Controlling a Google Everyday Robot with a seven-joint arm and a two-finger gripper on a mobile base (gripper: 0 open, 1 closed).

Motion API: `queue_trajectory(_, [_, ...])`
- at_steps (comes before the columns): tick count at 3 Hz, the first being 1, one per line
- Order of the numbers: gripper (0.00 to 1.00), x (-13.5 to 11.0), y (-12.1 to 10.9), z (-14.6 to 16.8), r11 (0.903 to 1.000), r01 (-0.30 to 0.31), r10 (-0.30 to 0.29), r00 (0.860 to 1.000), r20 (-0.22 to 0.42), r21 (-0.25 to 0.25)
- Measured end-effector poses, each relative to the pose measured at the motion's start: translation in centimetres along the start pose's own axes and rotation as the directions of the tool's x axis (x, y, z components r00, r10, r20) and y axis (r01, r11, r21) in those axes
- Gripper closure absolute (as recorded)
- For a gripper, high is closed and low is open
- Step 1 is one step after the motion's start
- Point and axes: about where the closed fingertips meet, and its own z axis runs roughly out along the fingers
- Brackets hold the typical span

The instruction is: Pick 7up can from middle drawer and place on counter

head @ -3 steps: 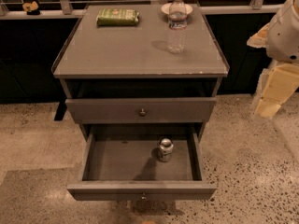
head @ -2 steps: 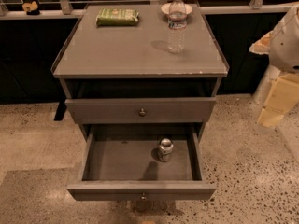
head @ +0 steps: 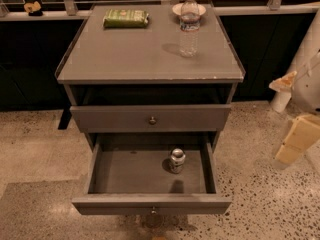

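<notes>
**Can upright in the open drawer, end effector off to the right**

We see the small, silver-topped, dark greenish 7up can (head: 176, 160) standing upright on the bare grey bottom of the wide, shallow grey middle drawer (head: 125, 176). The drawer is pulled out towards us. The can sits right of the drawer's centre and nearer its back than its front, apart from both side walls. A small round metal knob (head: 153, 211) shows at the middle of the drawer's plain flat front.

Directly above, the other grey drawer front (head: 110, 119) is closed, and it has a like knob of its own at the centre.

The broad, flat grey worktop (head: 140, 54) with its thin glassy edge carries three things. A tall clear plastic water bottle (head: 189, 29) with a white cap stands upright towards the front right. A small pale round dish (head: 176, 8) lies just behind it, partly hidden by the bottle. A flat green packet (head: 126, 18) lies at the back left, well apart from the bottle.

The robot's cream-coloured end effector (head: 296, 140) hangs at the right edge of the view, beside the cabinet and over the speckled stone floor (head: 40, 149). A white post stands behind it. The end effector is well apart from the can, the open drawer and the worktop. It is spread wide open.
</notes>
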Motion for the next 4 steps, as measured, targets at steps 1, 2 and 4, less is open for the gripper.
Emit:
queue_trajectory(1, [0.0, 2.3, -0.2, 4.9, 0.9946, -0.063, 0.07, 0.995, 0.077, -0.082])
queue_trajectory(2, [0.0, 2.3, -0.2, 4.9, 0.9946, -0.063, 0.07, 0.995, 0.077, -0.082])
queue_trajectory(4, [0.0, 3.9, 4.3, 9.1, 0.9966, -0.073, 0.078, 0.987, 0.142, -0.037])
